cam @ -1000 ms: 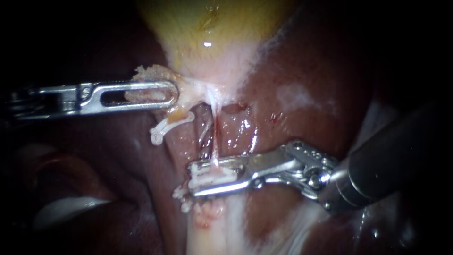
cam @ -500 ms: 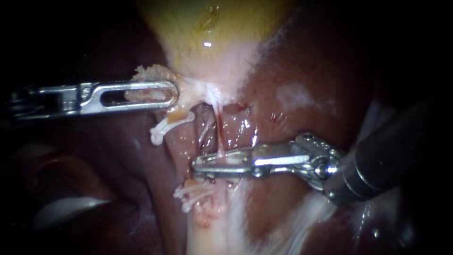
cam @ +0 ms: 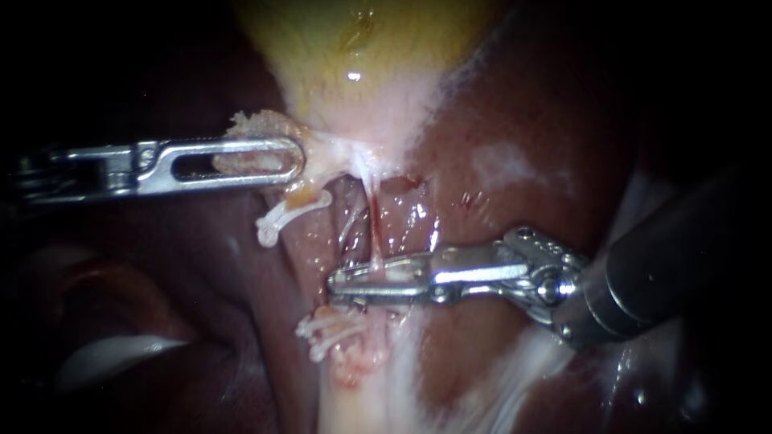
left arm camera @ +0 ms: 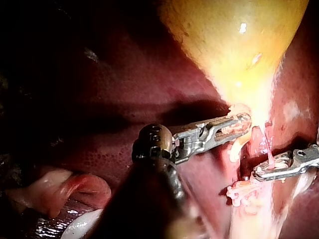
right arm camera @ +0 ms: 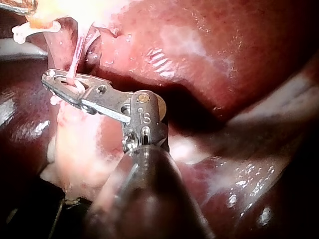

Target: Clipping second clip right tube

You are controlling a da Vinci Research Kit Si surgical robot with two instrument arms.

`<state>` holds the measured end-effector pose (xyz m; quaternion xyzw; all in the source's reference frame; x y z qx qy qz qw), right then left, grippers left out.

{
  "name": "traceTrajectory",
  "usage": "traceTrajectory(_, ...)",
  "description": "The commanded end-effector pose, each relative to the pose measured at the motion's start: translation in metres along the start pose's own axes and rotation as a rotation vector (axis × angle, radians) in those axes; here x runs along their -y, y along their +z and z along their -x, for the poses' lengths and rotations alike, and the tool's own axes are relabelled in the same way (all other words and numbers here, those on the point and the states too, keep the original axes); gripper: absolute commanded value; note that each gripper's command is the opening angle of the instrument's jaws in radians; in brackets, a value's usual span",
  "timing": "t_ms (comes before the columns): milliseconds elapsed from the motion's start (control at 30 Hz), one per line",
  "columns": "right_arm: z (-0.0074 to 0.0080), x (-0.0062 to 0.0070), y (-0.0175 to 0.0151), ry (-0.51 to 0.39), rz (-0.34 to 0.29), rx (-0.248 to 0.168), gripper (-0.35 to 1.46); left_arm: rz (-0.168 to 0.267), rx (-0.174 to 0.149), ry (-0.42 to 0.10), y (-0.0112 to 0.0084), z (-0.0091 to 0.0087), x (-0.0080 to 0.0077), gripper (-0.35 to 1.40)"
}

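Risk: thin right tube (cam: 375,233) tearing. Your right instrument (cam: 339,285) has its jaws clenched across the tube, just above lower clip (cam: 322,331). Your left instrument (cam: 291,161) jaws grasp gallbladder (cam: 362,72) neck, tube taut.

2 hazards:
1. Pull sideways while clamped: tube shears.
2. Release before full squeeze: closure incomplete, tube leaks.

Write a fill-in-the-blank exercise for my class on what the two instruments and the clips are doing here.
1. The left instrument has its jaws shut on pale tissue at the neck of the yellow ______.
2. The right instrument has its jaws ______ on the thin tube.
3. One white clip lies by the left jaws; another white clip lies just below the ______ instrument's jaws.
Missing words: gallbladder; shut; right.
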<state>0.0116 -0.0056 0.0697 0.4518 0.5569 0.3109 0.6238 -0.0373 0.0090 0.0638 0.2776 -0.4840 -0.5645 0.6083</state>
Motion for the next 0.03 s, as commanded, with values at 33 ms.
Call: traceTrajectory(33, 0.0000, 0.0000, 0.0000, 0.000, 0.001, 0.000, -0.35, 0.000, 0.000, 0.000, 0.0000, 0.0000, 0.0000, -0.35)
